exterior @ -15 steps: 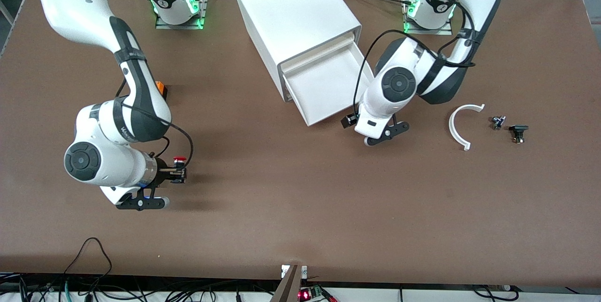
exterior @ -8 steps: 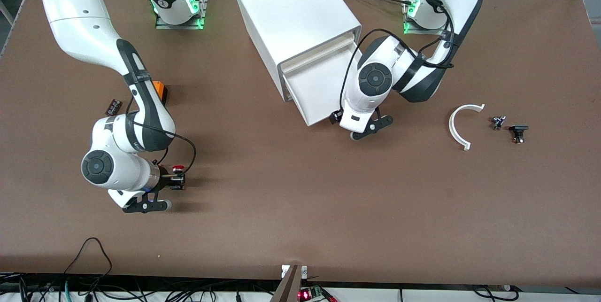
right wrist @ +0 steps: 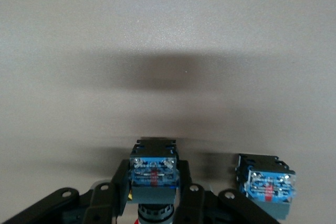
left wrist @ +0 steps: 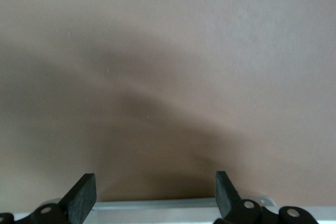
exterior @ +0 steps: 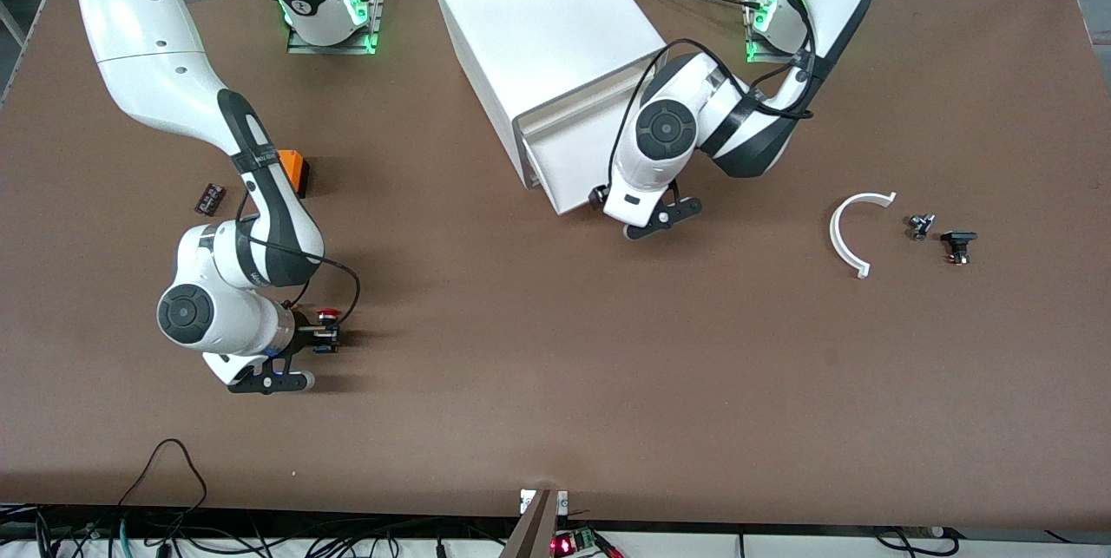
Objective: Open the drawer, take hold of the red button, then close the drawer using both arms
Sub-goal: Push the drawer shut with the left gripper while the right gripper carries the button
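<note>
Pressing at the front of the drawer (exterior: 564, 160), the left gripper (left wrist: 152, 187) has its fingers spread and grasps nothing. That looks like a push to slide the drawer home, not a pull. The drawer stands partly out of the cabinet (exterior: 538, 20), and what shows of its inside is bare.

The right gripper (exterior: 323, 334) is clamped on the button (exterior: 328, 313), low over bare table (exterior: 555, 384) toward the right arm's end. It is well apart from the cabinet, probably so the catch stays clear of the closing drawer. The red cap shows from the front, while the right wrist view shows the blue body pinched between the fingers.

By the count:
- Arms and cabinet — two arms and one cabinet, with one drawer seen out of it.
- Blue-bodied units — two, the one held and a second unit (right wrist: 265, 184) just beside it (its cap colour cannot be made out).
- Right arm's end — one orange box (exterior: 292, 167) and one dark chip (exterior: 208, 198).
- Left arm's end — one white curved strip (exterior: 846, 237) and, next to it, two small dark parts (exterior: 920, 226).
</note>
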Robot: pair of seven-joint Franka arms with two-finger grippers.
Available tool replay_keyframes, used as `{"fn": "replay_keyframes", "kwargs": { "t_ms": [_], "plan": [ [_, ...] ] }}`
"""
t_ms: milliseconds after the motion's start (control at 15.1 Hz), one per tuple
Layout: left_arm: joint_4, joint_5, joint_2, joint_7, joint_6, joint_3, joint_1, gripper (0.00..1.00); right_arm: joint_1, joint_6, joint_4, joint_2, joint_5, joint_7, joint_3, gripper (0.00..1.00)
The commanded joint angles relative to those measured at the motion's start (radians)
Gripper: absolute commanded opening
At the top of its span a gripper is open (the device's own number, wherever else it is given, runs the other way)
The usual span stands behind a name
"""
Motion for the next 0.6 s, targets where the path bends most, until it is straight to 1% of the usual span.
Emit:
{"fn": "replay_keyframes", "kwargs": {
  "t_ms": [0, 198, 397, 529],
  "plan": [
    [-0.045, 0.017, -0.012, -0.020, 0.012, -0.049, 0.013, 1.00, -0.012, 0.019, -0.009, -0.003, -0.013, 0.000, 0.013, 1.00],
    [-0.060, 0.011, -0.019, -0.021, 0.010, -0.101, 0.025, 1.00, -0.012, 0.012, -0.007, -0.011, -0.013, 0.000, 0.013, 1.00],
    [-0.071, -0.013, -0.019, -0.021, 0.010, -0.133, 0.028, 1.00, -0.015, 0.003, -0.012, -0.031, -0.014, 0.000, 0.013, 1.00],
    [-0.073, -0.052, -0.019, -0.021, 0.012, -0.138, 0.027, 1.00, -0.016, -0.044, -0.013, -0.066, -0.020, 0.006, -0.020, 1.00]
  ]
}}
